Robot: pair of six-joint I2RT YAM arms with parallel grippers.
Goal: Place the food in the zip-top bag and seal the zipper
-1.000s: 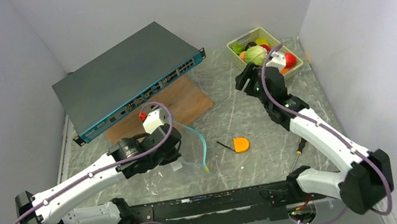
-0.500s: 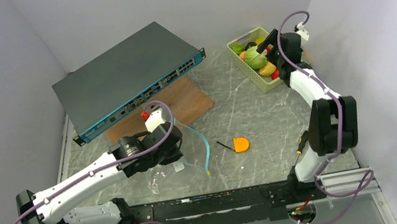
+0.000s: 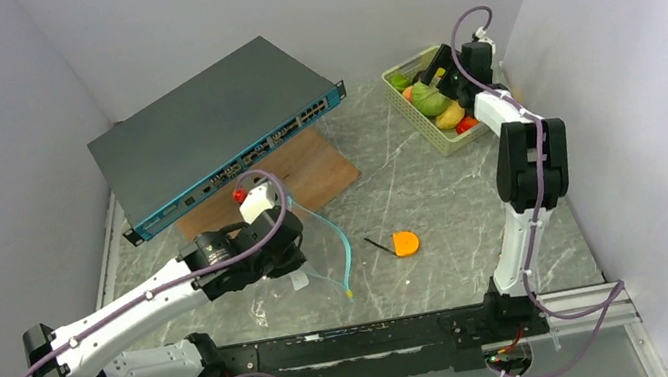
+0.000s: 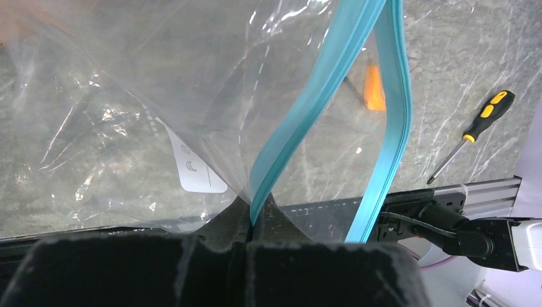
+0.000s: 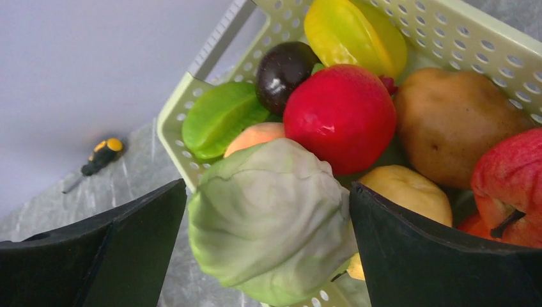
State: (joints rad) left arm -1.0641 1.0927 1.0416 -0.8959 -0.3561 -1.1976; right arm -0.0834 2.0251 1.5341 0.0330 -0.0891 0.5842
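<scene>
The right hand has swung out over the basket, fingers wide apart astride the cabbage lying there, poised to grab, while the left hand pinches the zipper, holding the zip-top bag agape.

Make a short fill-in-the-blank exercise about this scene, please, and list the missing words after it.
1. The left gripper is ____ on the teal zipper of the zip-top bag.
2. The right gripper is ____, with one finger on each side of the green cabbage.
3. The cabbage sits in the pale green basket, not yet in the ____.

Missing words: shut; open; bag.
</scene>
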